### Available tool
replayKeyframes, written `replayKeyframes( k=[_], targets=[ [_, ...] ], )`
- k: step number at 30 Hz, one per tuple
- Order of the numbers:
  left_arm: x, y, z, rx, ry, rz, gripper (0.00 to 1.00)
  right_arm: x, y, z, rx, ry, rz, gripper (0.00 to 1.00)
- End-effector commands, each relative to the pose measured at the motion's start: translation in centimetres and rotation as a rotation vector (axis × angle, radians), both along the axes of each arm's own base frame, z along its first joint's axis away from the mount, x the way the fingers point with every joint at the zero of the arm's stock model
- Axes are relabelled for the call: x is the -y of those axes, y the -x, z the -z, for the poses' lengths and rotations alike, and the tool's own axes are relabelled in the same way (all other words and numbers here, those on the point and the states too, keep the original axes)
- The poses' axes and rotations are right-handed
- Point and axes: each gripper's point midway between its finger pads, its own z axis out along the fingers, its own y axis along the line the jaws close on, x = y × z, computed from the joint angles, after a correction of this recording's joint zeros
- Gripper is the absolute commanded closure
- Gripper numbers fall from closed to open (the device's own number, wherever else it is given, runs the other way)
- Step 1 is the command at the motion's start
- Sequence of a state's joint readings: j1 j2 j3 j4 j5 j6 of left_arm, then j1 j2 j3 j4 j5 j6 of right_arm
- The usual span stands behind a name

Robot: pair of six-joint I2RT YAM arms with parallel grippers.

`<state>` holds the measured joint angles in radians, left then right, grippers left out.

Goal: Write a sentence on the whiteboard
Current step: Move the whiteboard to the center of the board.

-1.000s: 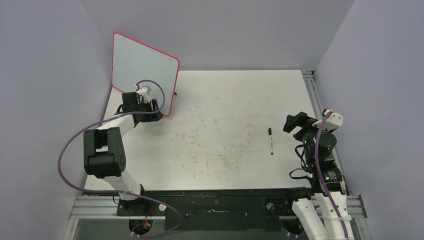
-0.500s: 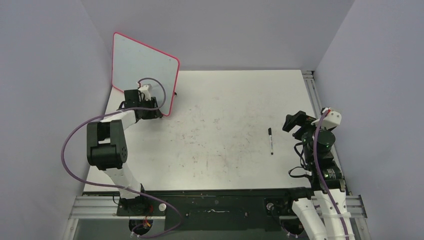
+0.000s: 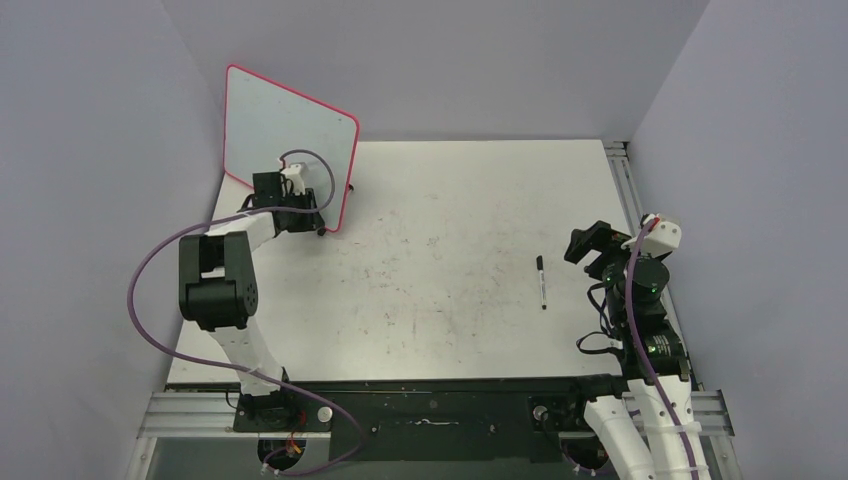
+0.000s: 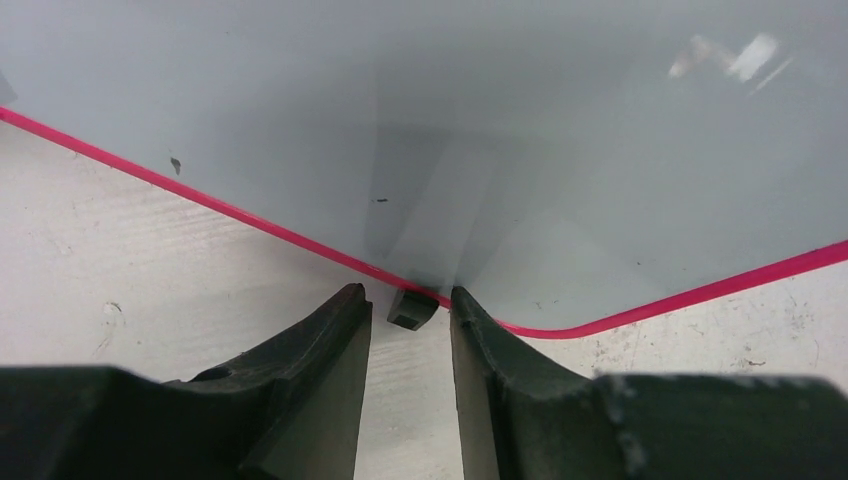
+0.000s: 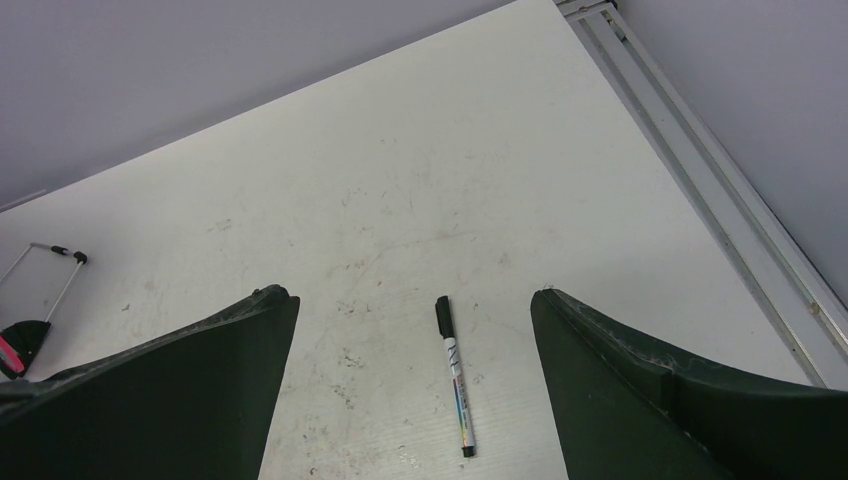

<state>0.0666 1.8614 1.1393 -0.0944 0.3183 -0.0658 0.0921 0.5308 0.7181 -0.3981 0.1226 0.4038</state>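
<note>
The whiteboard [image 3: 285,130] stands upright at the table's far left, pale and glossy with a pink-red rim. No sentence is in view on its face [image 4: 500,120]. My left gripper [image 3: 318,222] is low at the board's bottom edge. Its jaws stand narrowly open [image 4: 408,295], with the board's small black foot [image 4: 412,308] just at the tips and a gap showing on the left side. A capped black-and-white marker pen [image 3: 541,281] lies flat on the right of the table. My right gripper [image 3: 585,245] hovers wide open over it, and the pen [image 5: 455,375] shows between its fingers.
The white tabletop [image 3: 450,220] is scuffed with faint grey marks. Grey walls close in on the left, back and right. An aluminium rail [image 3: 625,175] runs along the table's right edge. The board's wire stand [image 5: 55,265] shows far left in the right wrist view.
My left arm has pushed forward toward the board's bottom edge and its jaws have narrowed around the foot. The right gripper shifted slightly, then held still, open over the pen.
</note>
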Motion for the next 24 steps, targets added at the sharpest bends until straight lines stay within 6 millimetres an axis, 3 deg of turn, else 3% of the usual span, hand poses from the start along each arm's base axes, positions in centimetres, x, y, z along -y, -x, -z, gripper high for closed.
replayKeyframes(
  k=[1, 24],
  targets=[
    [-0.1, -1.2, -0.5, 0.018, -0.016, 0.016, 0.67, 0.2, -0.4, -2.4, 0.069, 0.007, 0.007, 0.1],
    [0.4, -1.0, 1.0, 0.005, -0.05, 0.053, 0.74, 0.1, -0.6, -2.3, 0.066, 0.009, 0.003, 0.1]
  ],
)
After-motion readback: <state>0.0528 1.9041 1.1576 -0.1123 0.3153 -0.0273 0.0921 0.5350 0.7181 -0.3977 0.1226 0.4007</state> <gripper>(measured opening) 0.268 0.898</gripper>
